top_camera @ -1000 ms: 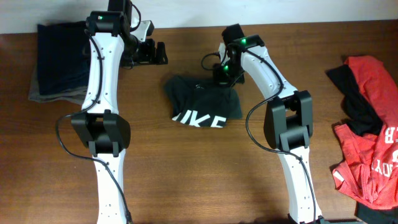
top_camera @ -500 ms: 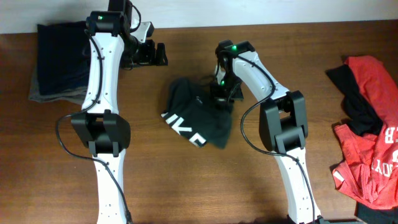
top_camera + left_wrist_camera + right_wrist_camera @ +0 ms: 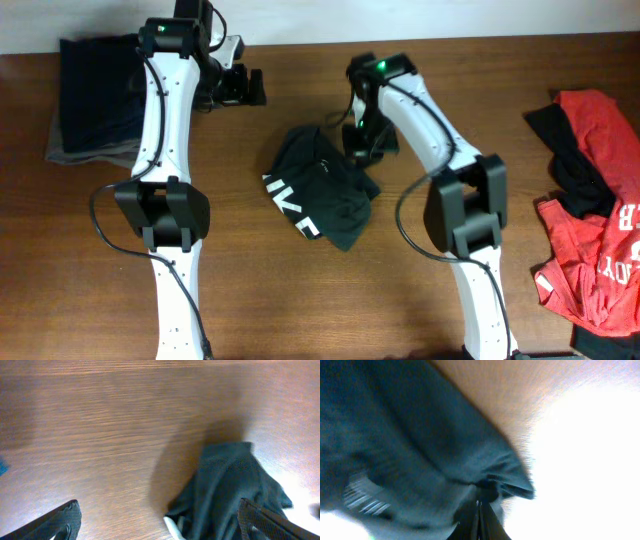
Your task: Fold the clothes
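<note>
A dark green T-shirt with white lettering lies crumpled at the table's middle. My right gripper is shut on the shirt's upper right edge and holds that part lifted; in the right wrist view the cloth hangs from the closed fingers. My left gripper is open and empty, above the table to the upper left of the shirt. The left wrist view shows the shirt between and beyond its spread fingers.
A folded dark blue garment on a grey one lies at the far left. A heap of red and black clothes lies at the right edge.
My right gripper has dragged the shirt towards me and lifted its edge; the shirt has turned and bunched, the lettering now slanting at lower left. The left arm has not moved.
</note>
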